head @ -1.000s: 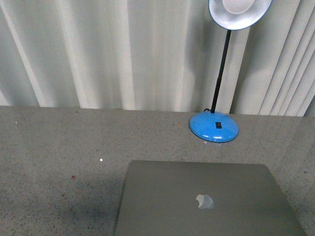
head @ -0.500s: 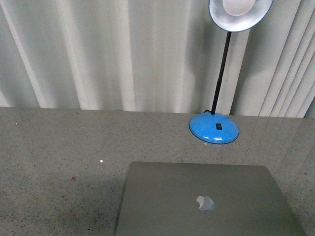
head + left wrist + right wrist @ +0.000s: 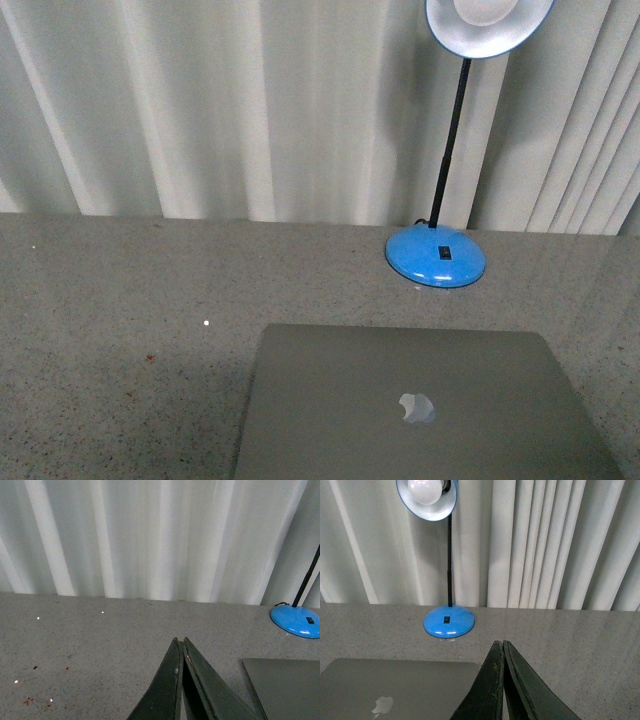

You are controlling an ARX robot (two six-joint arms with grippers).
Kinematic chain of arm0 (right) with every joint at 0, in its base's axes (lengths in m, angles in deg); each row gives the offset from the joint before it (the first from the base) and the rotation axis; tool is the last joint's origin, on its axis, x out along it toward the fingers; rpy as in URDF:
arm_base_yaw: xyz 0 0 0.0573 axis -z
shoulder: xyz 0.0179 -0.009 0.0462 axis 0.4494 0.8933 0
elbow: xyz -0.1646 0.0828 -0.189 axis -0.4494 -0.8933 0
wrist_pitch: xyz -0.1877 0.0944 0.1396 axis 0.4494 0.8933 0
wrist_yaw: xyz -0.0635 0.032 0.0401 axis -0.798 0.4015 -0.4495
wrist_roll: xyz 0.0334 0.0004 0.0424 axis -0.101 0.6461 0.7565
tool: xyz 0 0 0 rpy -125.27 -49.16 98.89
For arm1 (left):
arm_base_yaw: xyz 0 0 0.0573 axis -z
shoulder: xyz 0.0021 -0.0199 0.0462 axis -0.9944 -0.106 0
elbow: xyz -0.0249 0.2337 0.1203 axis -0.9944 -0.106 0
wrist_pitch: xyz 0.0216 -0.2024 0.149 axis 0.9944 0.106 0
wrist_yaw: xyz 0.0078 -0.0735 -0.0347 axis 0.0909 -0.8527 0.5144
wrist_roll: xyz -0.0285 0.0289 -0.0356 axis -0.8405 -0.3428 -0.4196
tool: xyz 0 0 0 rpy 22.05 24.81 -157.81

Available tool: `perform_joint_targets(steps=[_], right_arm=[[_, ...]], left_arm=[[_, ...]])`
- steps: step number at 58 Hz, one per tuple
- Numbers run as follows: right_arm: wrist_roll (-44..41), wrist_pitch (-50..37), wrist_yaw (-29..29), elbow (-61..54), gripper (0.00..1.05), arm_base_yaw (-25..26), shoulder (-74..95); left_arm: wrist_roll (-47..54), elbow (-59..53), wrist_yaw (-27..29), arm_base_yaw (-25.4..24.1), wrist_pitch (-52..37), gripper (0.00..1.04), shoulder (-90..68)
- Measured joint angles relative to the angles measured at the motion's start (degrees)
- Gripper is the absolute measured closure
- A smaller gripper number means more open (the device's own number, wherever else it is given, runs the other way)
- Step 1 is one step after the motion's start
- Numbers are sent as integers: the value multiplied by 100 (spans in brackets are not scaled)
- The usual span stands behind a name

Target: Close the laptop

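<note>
Both sets of jaws are pinched fully together with nothing between them. The left gripper (image 3: 181,645) hangs over bare counter (image 3: 110,300), with the laptop (image 3: 420,405) off to its right, apart from it. The right gripper (image 3: 500,647) sits just past the laptop's right edge, not touching it as far as I can tell.

The laptop itself lies flat at the near edge of the counter, a bit right of center, lid down with the pale apple logo (image 3: 416,408) facing up. So it's already shut.

Right behind it near the far edge stands a desk lamp (image 3: 436,258) with a blue base, black stem and a white-lined shade. Counter is grey speckled stone. Pale vertical blinds (image 3: 220,110) run along the whole back.
</note>
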Motion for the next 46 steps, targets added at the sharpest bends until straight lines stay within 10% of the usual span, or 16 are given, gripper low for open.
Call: perform_joint_targets(steps=[26,46], right_arm=[[0,1222,4,2,102,0,-1182],[0,1222,4,2,42,0,-1182]], left_arm=[[4,2,0,0,1357,101,1307],[4,2,0,0,1357,47,1318]])
